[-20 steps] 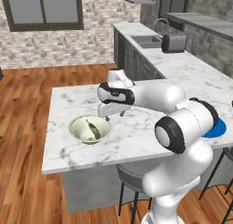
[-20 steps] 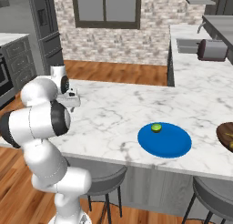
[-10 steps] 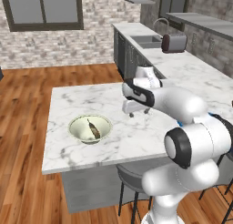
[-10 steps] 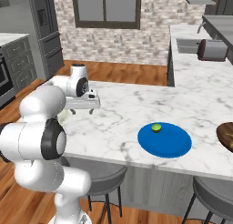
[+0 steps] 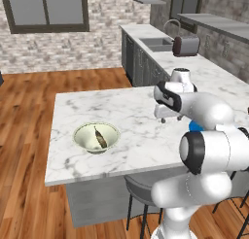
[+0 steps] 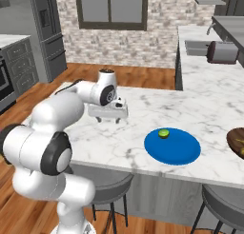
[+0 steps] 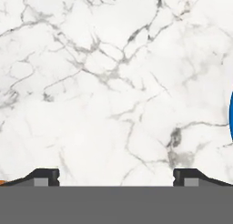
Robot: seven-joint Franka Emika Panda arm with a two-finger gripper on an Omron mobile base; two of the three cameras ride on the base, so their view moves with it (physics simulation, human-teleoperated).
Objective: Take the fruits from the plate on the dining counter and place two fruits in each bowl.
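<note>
A cream bowl [image 5: 96,137] sits at the left of the white marble dining counter [image 5: 127,109], and a brown-yellow banana [image 5: 100,137] lies in it. The bright blue plate [image 6: 172,146] lies near the counter's front edge with a green lime [image 6: 164,133] on its far side. My gripper [image 6: 108,119] hovers well above the bare marble between bowl and plate, open and empty. It is also seen from the other side, gripper [image 5: 168,118]. In the hand view the fingertips [image 7: 45,175] stand wide apart over the marble, and the plate's rim [image 7: 231,114] shows at the right edge.
A dark brown round dish [image 6: 237,141] sits at the counter's right end. The back counter holds a toaster [image 5: 186,45] and a sink [image 5: 158,42]. Grey bar stools [image 6: 102,183] stand under the counter's front edge.
The arm has swung away from above the bowl, across the counter toward the plate. The jaws stayed open and empty; the banana stays in the bowl.
</note>
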